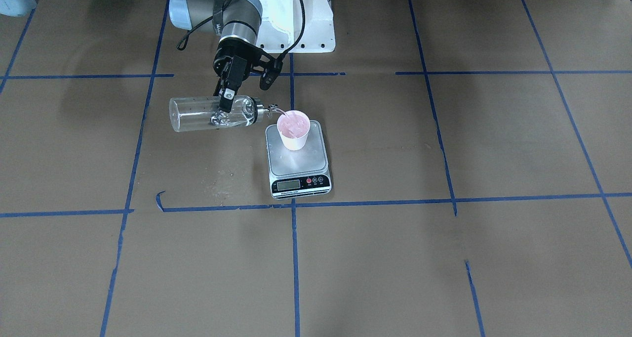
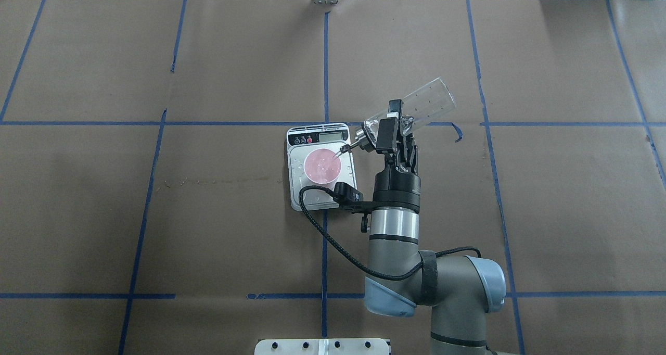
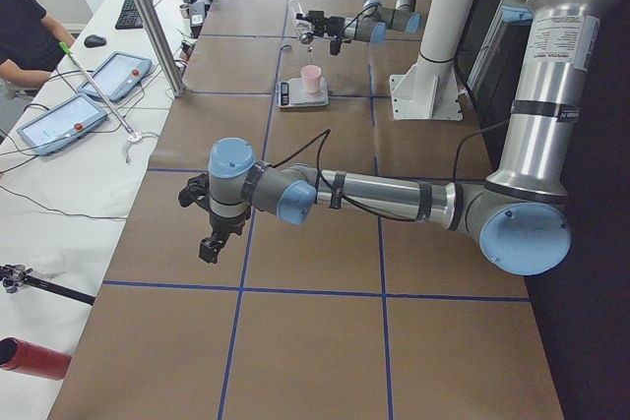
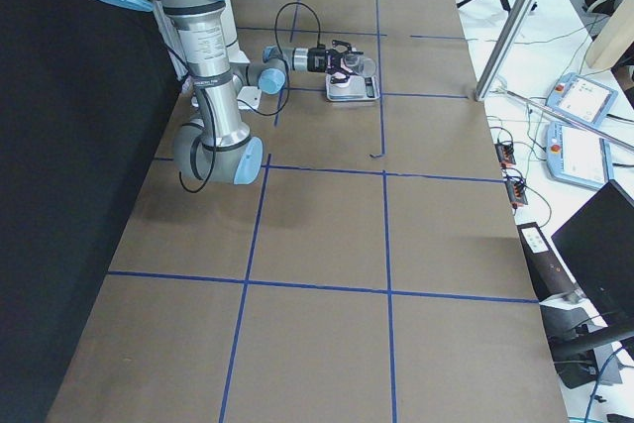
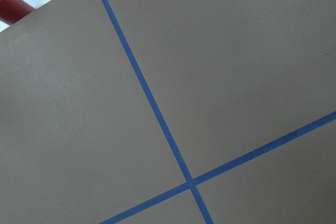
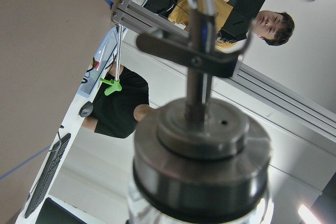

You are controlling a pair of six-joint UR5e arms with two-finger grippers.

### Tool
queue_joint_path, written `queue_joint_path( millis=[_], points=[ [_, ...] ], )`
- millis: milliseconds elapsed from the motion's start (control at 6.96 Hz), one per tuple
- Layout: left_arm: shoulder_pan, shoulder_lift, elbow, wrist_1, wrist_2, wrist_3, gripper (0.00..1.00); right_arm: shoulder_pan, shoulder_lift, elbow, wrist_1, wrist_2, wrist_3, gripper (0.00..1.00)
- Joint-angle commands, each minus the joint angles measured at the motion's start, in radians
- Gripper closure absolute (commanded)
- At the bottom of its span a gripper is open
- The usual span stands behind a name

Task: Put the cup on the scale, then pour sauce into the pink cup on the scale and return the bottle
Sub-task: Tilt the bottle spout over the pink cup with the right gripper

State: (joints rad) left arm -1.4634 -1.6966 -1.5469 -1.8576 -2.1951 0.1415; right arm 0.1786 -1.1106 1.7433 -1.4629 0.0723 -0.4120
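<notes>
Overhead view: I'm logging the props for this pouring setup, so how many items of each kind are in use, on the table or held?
cup: 1
scale: 1
bottle: 1
Total: 3

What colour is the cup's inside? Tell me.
Pink inside the cup, clearest in the overhead exterior view.

Digits on the scale (image 1: 297, 163) display (image 1: 288, 184): too small to read. Fill level in the bottle (image 1: 192, 114): low, a little liquid near the neck. Right wrist view: collar (image 6: 202, 182) blurred and cut by the bottom edge, spout (image 6: 195, 35) by the top. Left gripper (image 3: 210, 244): small, seen only from the table's end; jaws open.
</notes>
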Motion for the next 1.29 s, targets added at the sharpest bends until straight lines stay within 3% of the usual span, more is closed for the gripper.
queue_joint_path(
  millis=[0,718,1149],
  points=[
    [0.0,-0.002,-0.004,0.0,0.0,-0.003,0.0,-0.002,-0.005,0.007,0.162,0.079,0.015,1.0],
    [0.0,-0.012,-0.015,0.001,-0.002,-0.008,0.0,0.004,-0.025,0.004,0.167,0.188,0.303,1.0],
    [-0.002,-0.012,-0.016,0.0,-0.002,-0.008,0.0,0.027,-0.024,0.054,0.168,0.35,0.647,1.0]
  ],
)
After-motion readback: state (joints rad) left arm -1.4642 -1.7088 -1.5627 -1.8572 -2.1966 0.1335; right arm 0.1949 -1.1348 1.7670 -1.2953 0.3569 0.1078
